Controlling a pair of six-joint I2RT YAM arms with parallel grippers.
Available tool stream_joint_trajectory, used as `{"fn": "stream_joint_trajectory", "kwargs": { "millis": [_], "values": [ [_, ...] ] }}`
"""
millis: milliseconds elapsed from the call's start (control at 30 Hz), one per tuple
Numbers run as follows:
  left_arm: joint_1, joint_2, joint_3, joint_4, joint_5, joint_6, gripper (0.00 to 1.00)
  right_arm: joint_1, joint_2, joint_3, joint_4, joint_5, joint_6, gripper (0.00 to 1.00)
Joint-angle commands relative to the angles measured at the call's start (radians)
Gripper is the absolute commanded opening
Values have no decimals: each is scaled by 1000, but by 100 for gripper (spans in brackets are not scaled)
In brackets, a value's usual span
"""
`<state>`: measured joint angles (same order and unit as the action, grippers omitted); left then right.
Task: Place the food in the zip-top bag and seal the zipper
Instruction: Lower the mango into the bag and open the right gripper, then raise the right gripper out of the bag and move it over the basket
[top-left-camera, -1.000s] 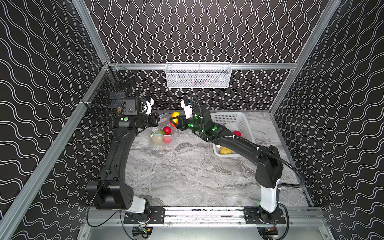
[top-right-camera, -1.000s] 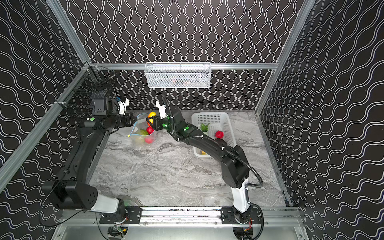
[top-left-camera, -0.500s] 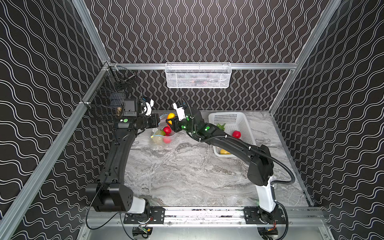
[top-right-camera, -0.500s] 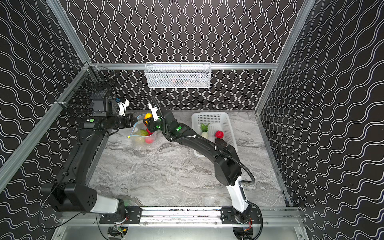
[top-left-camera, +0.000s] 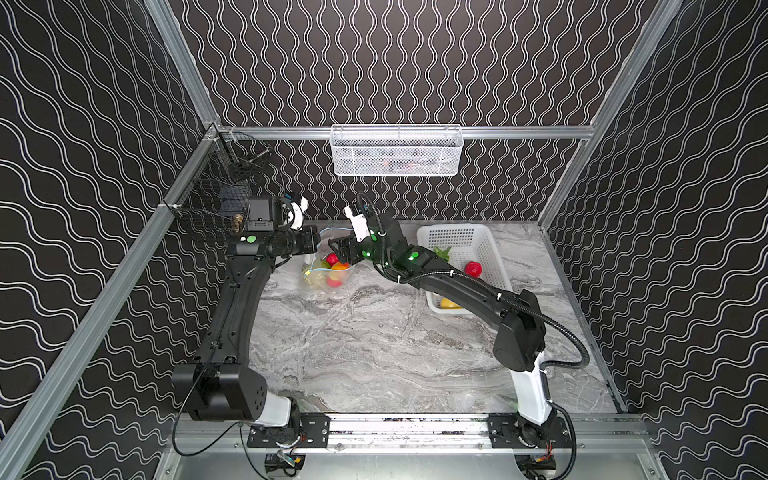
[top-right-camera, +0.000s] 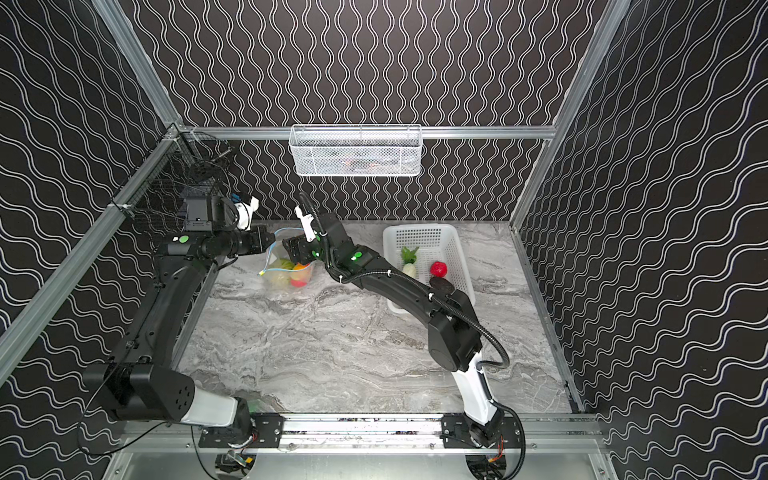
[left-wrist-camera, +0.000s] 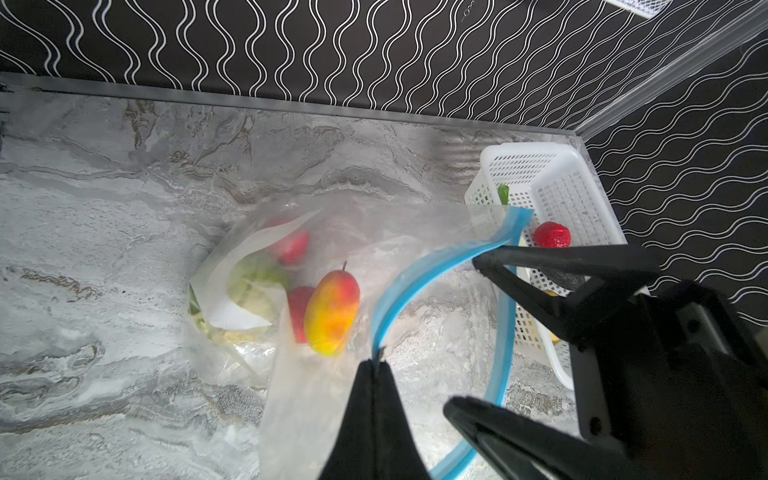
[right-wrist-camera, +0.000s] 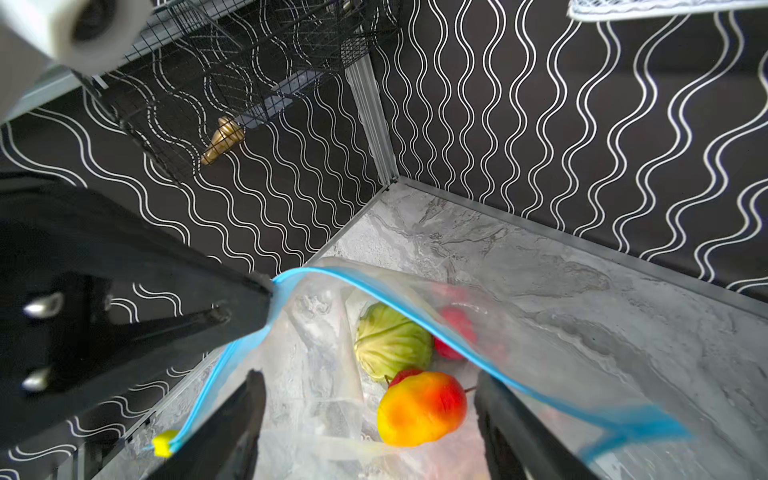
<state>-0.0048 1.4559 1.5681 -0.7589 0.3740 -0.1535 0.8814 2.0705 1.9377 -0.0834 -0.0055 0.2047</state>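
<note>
Over the open bag mouth the right gripper hangs, jaws spread and empty; the left gripper pinches the zipper, holding it up. Inside lie one cabbage, two red fruits, one orange-red fruit. Next pick likely lies in the basket, well apart on the right arm's side, so that arm is nearer: one radish lengthwise, one red fruit, one dark one, one yellow one
</note>
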Motion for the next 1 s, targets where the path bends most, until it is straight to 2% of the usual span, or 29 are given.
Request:
{"fn": "stream_joint_trajectory", "kwargs": {
  "millis": [0,333,633,867,967],
  "values": [
    [3,7,13,11,9,-6,0,1,-23,-5,34,-1,-16,84],
    [4,47,55,-9,-2,-8,0,-21,-98,-35,52,-5,4,98],
    [4,95,118,-18,-42,6,0,-149,-167,-94,19,-110,162,99],
    [8,87,75,-9,-98,33,0,-256,-207,-152,-10,-111,217,99],
    [60,55,43,17,2,-6,0,-257,-200,-129,-32,-63,161,99]
  ]
}}
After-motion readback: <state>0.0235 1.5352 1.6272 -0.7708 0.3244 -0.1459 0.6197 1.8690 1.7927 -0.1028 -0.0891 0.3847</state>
